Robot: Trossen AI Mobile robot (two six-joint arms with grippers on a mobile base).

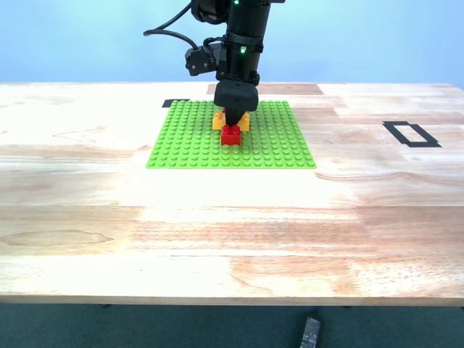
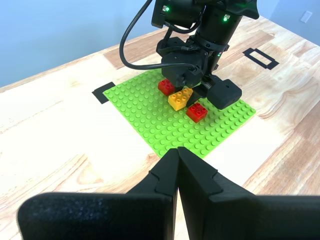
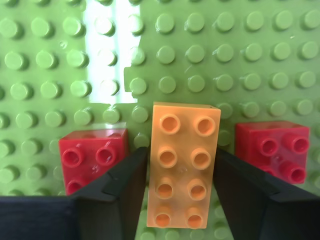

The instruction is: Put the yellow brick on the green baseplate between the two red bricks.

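Note:
The green baseplate (image 1: pixel 188 141) (image 2: pixel 150 120) (image 3: pixel 225 50) lies flat on the wooden table. The yellow brick (image 3: pixel 184 170) (image 2: pixel 180 98) (image 1: pixel 245 120) stands on it, with one red brick (image 3: pixel 92 155) (image 2: pixel 166 86) and a second red brick (image 3: pixel 272 150) (image 2: pixel 197 112) (image 1: pixel 231 135) at its two long sides. My second gripper (image 1: pixel 234 116) (image 2: pixel 192 90) reaches straight down, its fingers (image 3: pixel 127 185) pressed against the yellow brick's long sides. My first gripper (image 2: pixel 177 165) is shut on nothing, held well back from the plate over bare wood.
A black tape rectangle (image 1: pixel 411 134) (image 2: pixel 260 57) marks the table at the exterior view's right. A black tape corner (image 1: pixel 176 103) (image 2: pixel 102 92) sits at the plate's far corner. The table's front edge (image 1: pixel 232 299) runs across the exterior view's bottom.

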